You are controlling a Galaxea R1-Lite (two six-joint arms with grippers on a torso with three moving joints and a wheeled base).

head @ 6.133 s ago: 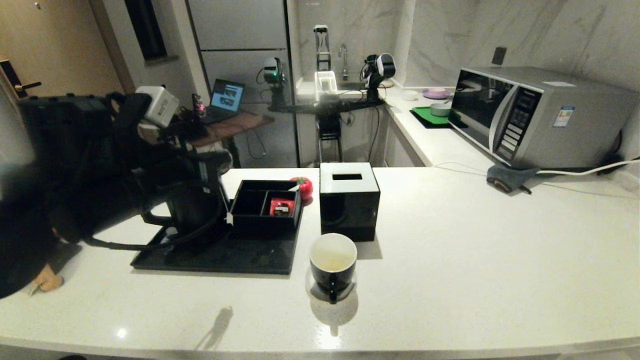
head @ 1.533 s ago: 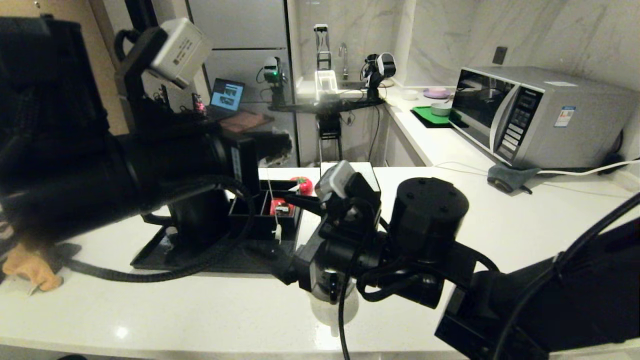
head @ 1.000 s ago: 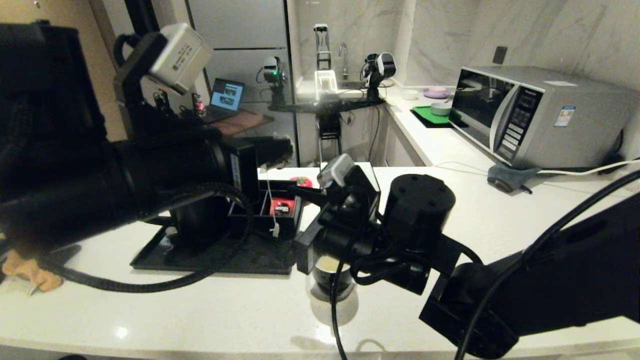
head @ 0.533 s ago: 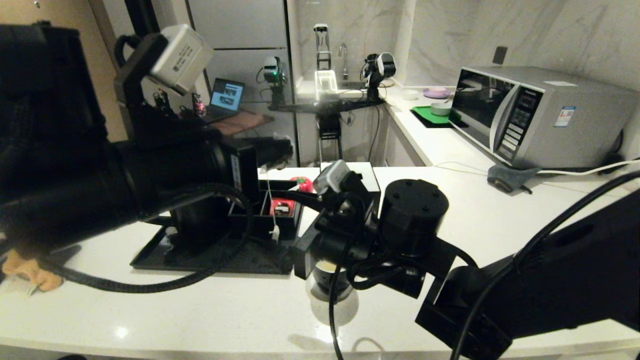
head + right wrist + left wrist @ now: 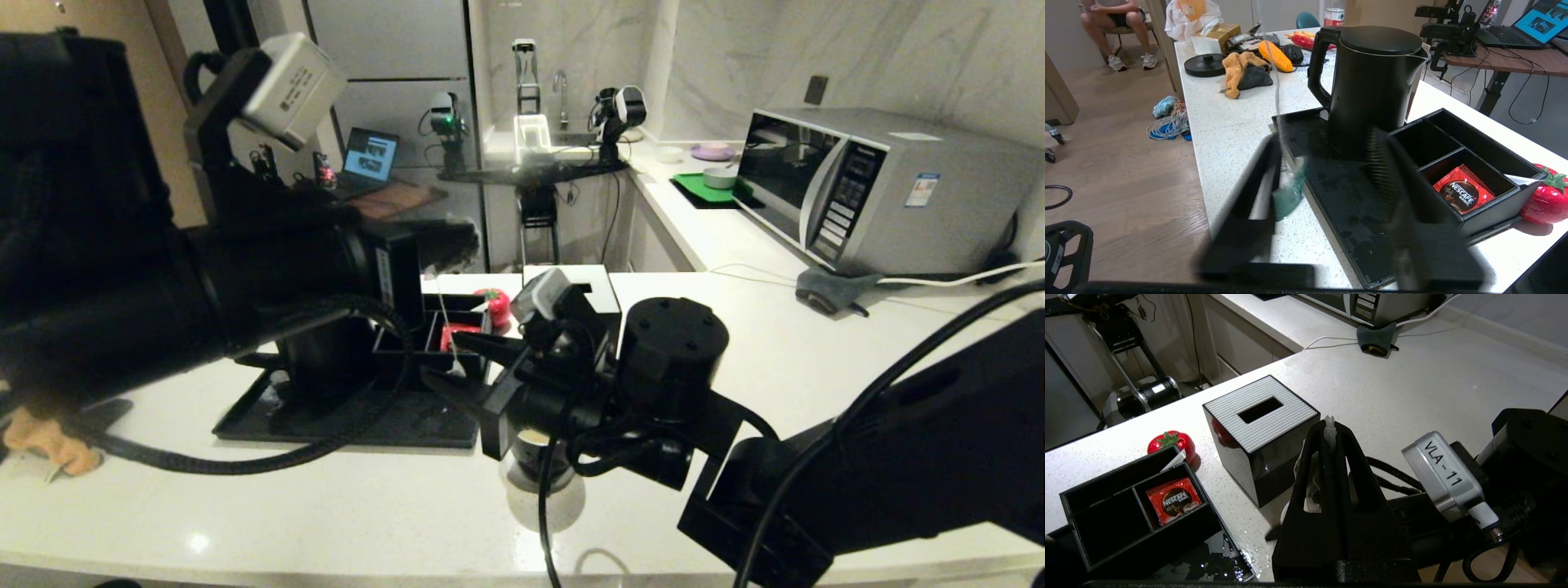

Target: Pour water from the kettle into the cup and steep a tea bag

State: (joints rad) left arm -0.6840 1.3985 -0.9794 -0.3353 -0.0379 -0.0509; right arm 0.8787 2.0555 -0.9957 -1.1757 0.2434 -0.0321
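You are looking at a kitchen used as a robot test room: a white speckled stone table (image 5: 816, 392) carries a silver microwave oven (image 5: 882, 192), a chrome tap (image 5: 561, 86) stands by marble-patterned walls, a tall matte black electric kettle (image 5: 1372, 85) sits on a black tray (image 5: 1343, 192), and an open laptop (image 5: 369, 159) rests on a wooden desk (image 5: 384, 204).

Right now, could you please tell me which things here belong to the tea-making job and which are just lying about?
For the job: kettle on the tray; cup, partly hidden by the right arm; tea bag, pinched in the left gripper, its string hanging into the open right gripper.
Lying about: tissue box, coffee sachet, tomato ornament, microwave.
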